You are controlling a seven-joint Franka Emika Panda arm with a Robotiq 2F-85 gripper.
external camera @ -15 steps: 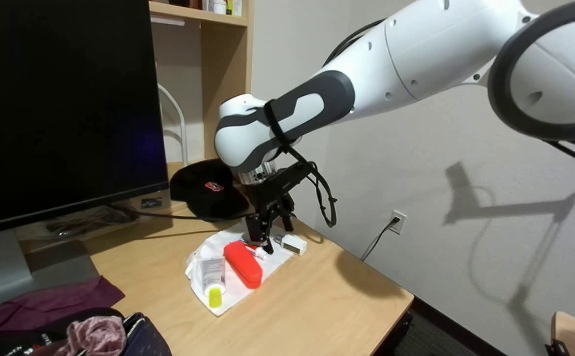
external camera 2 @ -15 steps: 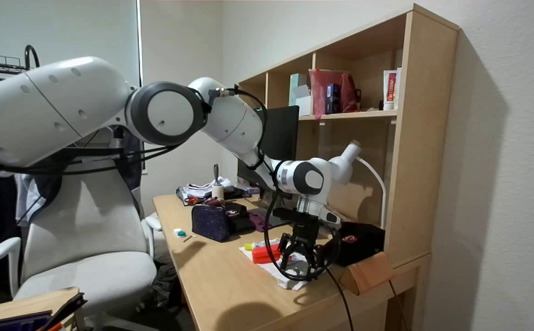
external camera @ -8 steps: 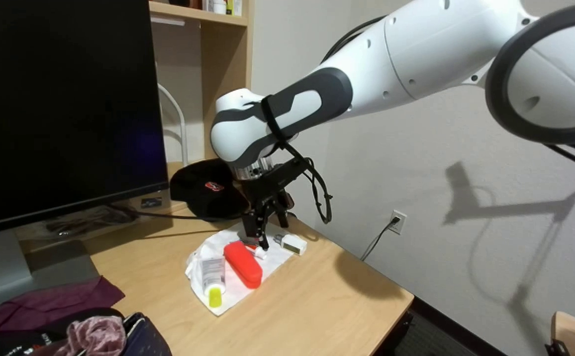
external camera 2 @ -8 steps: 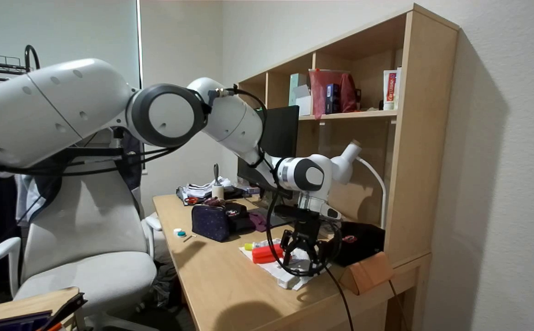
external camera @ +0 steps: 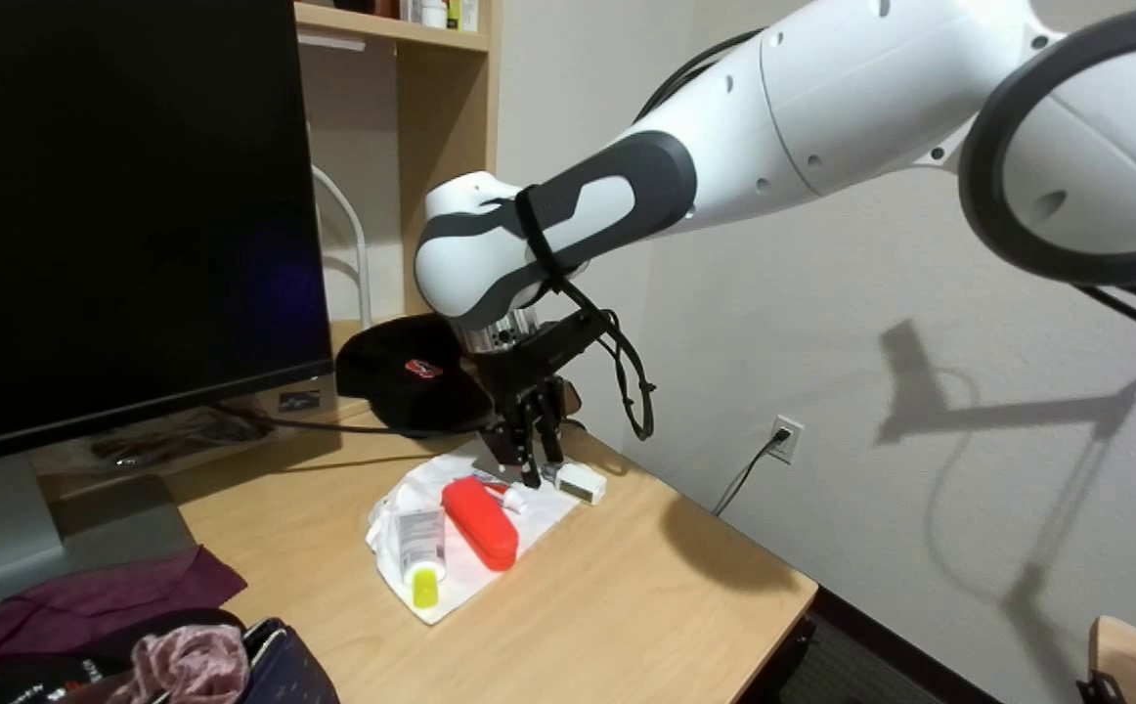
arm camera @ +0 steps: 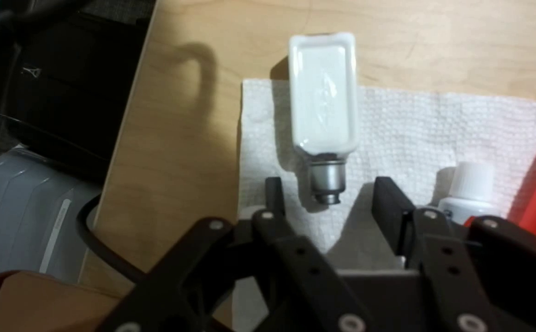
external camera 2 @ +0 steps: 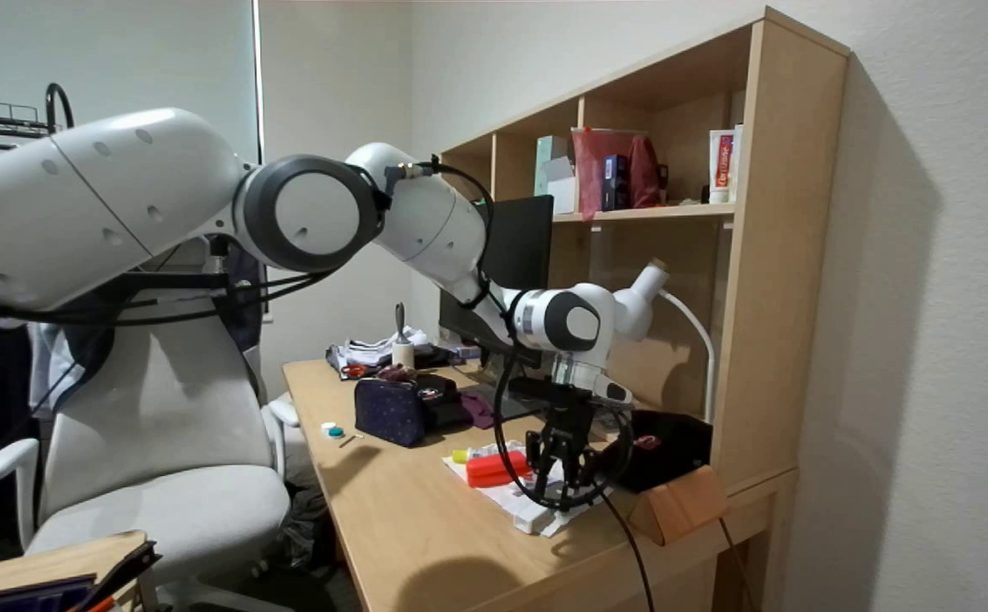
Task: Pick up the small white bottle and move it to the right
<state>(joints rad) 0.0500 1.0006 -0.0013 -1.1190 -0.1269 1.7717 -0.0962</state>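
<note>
Arm (external camera: 783, 127) reaches over wood surface (external camera: 617, 606), wrist bent, jaws pointing dn nr the edge facing the wall outlet (external camera: 786, 439). On napkin (arm camera: 406, 124): red case (external camera: 480, 523), closed, contents hidden; yellow-capped tube (external camera: 421, 538); sm white bottle (arm camera: 325, 94), opaque, on its side btwn case & that edge, base end past the napkin. Jaws apart, flanking its neck in wrist view; contact unclear.

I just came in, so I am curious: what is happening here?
A robot arm seems about to pick up the white bottle, which lies flat, partly on a napkin. Its gripper is open, with a gap on each side of the bottle's silver top in the wrist view. Nothing is held yet.
</note>
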